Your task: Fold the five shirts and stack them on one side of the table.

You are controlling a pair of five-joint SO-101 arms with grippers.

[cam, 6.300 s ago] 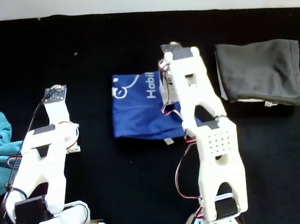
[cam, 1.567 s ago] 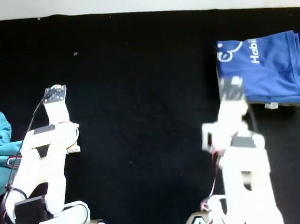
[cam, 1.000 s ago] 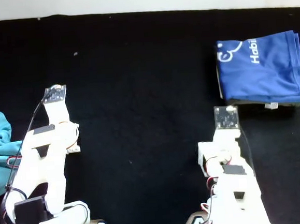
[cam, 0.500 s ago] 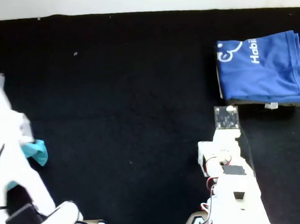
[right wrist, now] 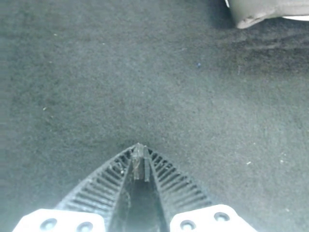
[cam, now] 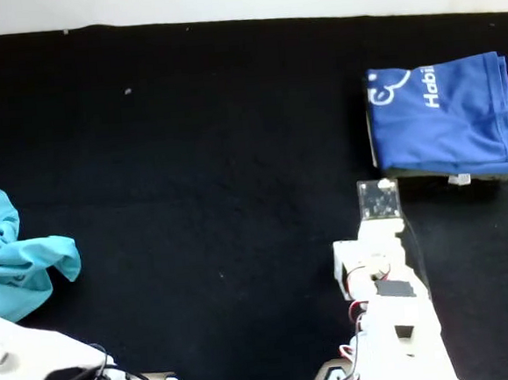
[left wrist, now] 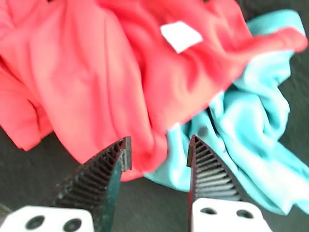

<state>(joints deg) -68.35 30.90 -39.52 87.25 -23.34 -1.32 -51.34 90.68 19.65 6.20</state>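
Since half a second ago the left arm has swung off toward the worktop's (cam: 215, 140) left edge, uncovering the crumpled teal shirt (cam: 21, 252) there; the right arm (cam: 383, 268) has barely shifted.

The left gripper (left wrist: 159, 145) is about half open just above a bunched red shirt (left wrist: 96, 63), a rounded fold of it sitting between the jaws. The shirt is too crumpled to show a long axis. This arm is by far the nearer one. The right gripper (right wrist: 139, 152) is pressed together, holding nothing, over bare worktop near the folded blue shirt (cam: 442, 118) at the far right.

From the left wrist, the red shirt is seen draped over the teal one (left wrist: 251, 135), so a pinch here could catch both. From above, the pile lies well apart from the blue stack. The right wrist view adds a grey edge (right wrist: 260, 12), probably a folded shirt beneath the blue.
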